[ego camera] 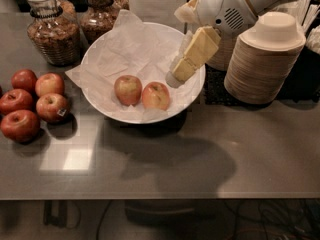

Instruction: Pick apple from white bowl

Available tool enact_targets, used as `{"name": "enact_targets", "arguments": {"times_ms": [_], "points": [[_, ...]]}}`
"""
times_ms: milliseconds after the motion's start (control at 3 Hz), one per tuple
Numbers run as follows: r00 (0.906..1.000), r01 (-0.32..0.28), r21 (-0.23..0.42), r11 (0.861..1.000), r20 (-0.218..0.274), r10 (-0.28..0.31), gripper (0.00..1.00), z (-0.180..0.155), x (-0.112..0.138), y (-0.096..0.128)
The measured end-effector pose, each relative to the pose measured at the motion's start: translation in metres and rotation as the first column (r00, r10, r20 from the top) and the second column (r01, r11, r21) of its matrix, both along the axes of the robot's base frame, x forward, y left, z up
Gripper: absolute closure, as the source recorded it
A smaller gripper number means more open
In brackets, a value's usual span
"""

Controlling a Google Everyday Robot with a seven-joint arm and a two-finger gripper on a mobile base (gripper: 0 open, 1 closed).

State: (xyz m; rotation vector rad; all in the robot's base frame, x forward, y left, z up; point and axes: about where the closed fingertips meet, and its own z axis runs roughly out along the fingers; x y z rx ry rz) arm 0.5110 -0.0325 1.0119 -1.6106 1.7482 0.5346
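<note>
The white bowl (192,96), wide, shallow and lined with crumpled white paper, sits at the middle back of the grey table. Two apples lie side by side in it. The left one is the apple (127,90), dull red over yellow-green. The right one is a brighter pink-orange apple (156,95). My gripper (176,77) reaches in from the upper right, yellow-padded and pointing down-left. It hangs over the bowl's right part, just above and to the right of the pink-orange apple, and touches neither apple.
Several dark red apples (35,104) lie in a group left of the bowl. Two glass jars (52,31) of brown snacks stand at the back left. A tall stack of beige paper bowls (262,59) stands right of the bowl. The table's front edge (160,198) runs across below.
</note>
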Motion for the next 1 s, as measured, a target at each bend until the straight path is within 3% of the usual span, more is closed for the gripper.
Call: {"name": "enact_targets", "arguments": {"times_ms": [333,667,1000], "points": [[0.9965,0.01,0.127,0.992,-0.084,0.001,0.0,-0.021,0.008,0.043],[0.9884,0.003,0.187,0.982,-0.15,0.026,0.0,-0.03,0.01,0.085],[0.9879,0.031,0.149,0.988,-0.155,-0.008,0.0,-0.035,0.014,0.103]]}}
